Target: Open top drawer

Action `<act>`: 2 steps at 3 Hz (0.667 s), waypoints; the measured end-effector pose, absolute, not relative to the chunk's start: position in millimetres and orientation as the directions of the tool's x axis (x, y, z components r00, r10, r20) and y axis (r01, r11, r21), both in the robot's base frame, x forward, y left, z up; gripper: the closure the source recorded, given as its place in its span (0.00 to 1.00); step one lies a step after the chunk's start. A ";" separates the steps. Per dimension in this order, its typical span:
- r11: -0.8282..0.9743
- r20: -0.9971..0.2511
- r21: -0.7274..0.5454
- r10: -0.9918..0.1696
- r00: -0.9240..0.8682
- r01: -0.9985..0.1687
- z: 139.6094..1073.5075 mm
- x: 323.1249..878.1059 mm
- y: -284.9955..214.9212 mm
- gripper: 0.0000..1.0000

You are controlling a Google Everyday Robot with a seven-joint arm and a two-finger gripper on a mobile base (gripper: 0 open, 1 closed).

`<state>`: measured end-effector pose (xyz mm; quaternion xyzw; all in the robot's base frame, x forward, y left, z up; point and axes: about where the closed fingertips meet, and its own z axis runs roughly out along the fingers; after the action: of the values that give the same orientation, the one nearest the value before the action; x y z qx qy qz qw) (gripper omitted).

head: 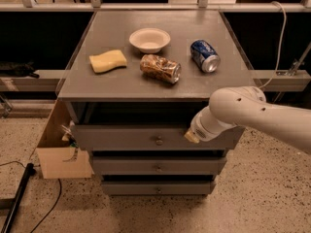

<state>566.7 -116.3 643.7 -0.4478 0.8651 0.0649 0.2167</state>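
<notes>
The top drawer (121,138) is the wide grey front with a small round metal knob (159,141) at its centre. It stands pulled out from the cabinet, with a dark gap between it and the cabinet top. My gripper (191,136) is at the end of the white arm (252,113), which comes in from the right. It sits at the upper edge of the drawer front, right of the knob, and the wrist mostly hides it.
On the cabinet top (121,84) lie a yellow sponge (108,61), a white bowl (149,39), a crumpled can (160,68) and a blue can (204,55) on its side. Two narrower drawers (158,168) sit below. A wooden box (60,159) stands at the left. A black cable (17,198) lies on the floor.
</notes>
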 end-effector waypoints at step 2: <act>0.591 -0.433 -0.082 -0.747 -0.505 -0.803 643.7 566.7 -116.3 0.51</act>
<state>566.7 -116.3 643.7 -0.4478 0.8650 0.0649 0.2167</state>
